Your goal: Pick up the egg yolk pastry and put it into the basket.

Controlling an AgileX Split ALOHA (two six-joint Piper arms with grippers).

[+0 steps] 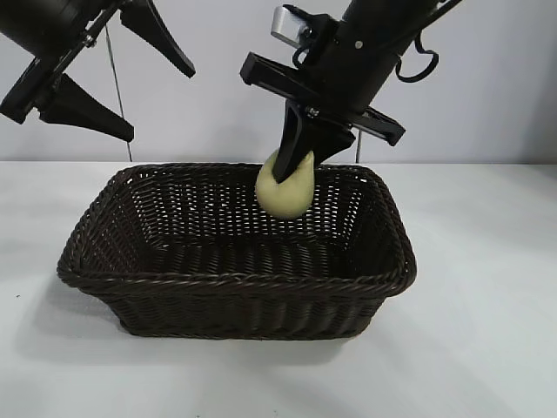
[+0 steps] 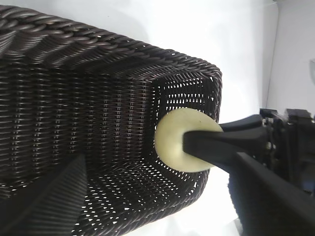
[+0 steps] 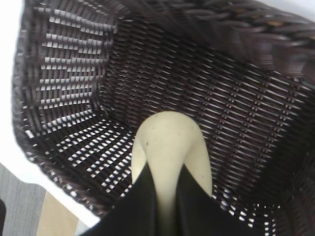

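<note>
The pale yellow egg yolk pastry point(image 1: 285, 192) hangs pinched in my right gripper point(image 1: 296, 165), above the inside of the dark brown wicker basket point(image 1: 235, 279), near its far right part. It is clear of the basket floor. In the right wrist view the pastry point(image 3: 170, 142) sits squeezed between the two black fingers point(image 3: 140, 196), with the basket wall point(image 3: 74, 73) behind. In the left wrist view the pastry point(image 2: 172, 142) shows with the right gripper's finger point(image 2: 216, 145) across it. My left gripper point(image 1: 113, 83) is open and empty, raised at the upper left above the basket's far left corner.
The basket stands on a white table point(image 1: 487, 305), with a pale wall behind. Bare table lies to the right and in front of the basket.
</note>
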